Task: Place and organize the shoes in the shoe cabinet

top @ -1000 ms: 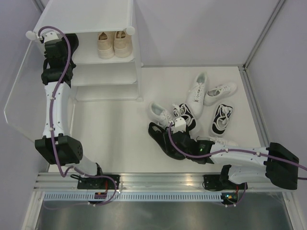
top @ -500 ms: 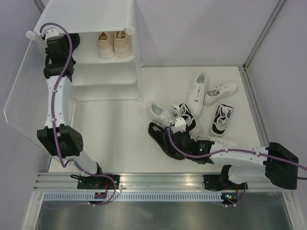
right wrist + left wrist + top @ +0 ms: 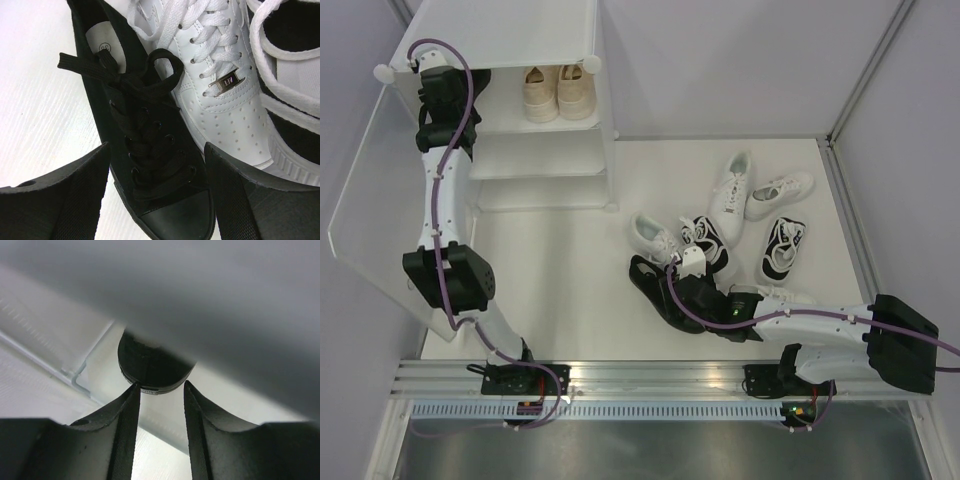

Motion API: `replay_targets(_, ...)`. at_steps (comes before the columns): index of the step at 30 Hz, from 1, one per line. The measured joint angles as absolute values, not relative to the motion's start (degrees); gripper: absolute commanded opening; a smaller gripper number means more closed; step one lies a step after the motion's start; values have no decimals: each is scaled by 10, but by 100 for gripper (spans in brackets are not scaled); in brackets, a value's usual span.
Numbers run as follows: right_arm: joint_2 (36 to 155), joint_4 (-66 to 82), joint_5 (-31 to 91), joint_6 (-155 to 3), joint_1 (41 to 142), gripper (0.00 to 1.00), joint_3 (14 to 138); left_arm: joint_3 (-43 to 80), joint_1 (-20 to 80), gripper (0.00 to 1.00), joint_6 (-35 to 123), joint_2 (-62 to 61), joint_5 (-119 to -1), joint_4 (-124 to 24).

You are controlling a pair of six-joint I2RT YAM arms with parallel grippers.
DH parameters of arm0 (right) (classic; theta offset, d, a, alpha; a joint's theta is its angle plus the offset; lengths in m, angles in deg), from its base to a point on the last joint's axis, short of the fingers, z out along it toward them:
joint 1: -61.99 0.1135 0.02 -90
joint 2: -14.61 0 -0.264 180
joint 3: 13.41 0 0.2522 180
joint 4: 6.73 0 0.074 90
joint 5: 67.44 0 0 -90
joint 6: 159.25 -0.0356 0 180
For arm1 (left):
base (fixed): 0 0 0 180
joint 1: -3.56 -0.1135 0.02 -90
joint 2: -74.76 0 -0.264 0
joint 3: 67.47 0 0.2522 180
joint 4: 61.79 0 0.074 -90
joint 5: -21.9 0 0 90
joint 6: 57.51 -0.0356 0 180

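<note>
Black shoe [image 3: 145, 125] between fingers [image 3: 75, 190] of wide-open right claw [image 3: 157, 147]

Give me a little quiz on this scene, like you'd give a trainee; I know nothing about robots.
1. True or false: the black shoe under the right gripper already stands in the cabinet.
2. What sits on the cabinet's top shelf? A) a beige pair of shoes B) a black pair C) a single white shoe
3. Are the right gripper's jaws open or shut?
Key: 1 false, it lies on the table, outside the cabinet. 2 A. 3 open, standing either side of the black shoe.
</note>
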State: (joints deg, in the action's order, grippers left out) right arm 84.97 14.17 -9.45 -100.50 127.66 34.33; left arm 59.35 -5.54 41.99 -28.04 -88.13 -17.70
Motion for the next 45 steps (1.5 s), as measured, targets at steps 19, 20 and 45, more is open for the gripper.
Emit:
replay_targets(19, 830, 148, -98, -1005, 1277, 79, 343, 473, -55, 93, 436, -156, -779, -182)
replay_targets(20, 825, 148, -98, -1005, 1277, 79, 344, 453, -54, 94, 438, -126, -763, -179)
replay_targets(45, 571, 283, -224, -1005, 1277, 82, 343, 66, 397, 88, 412, 117, -582, -104)
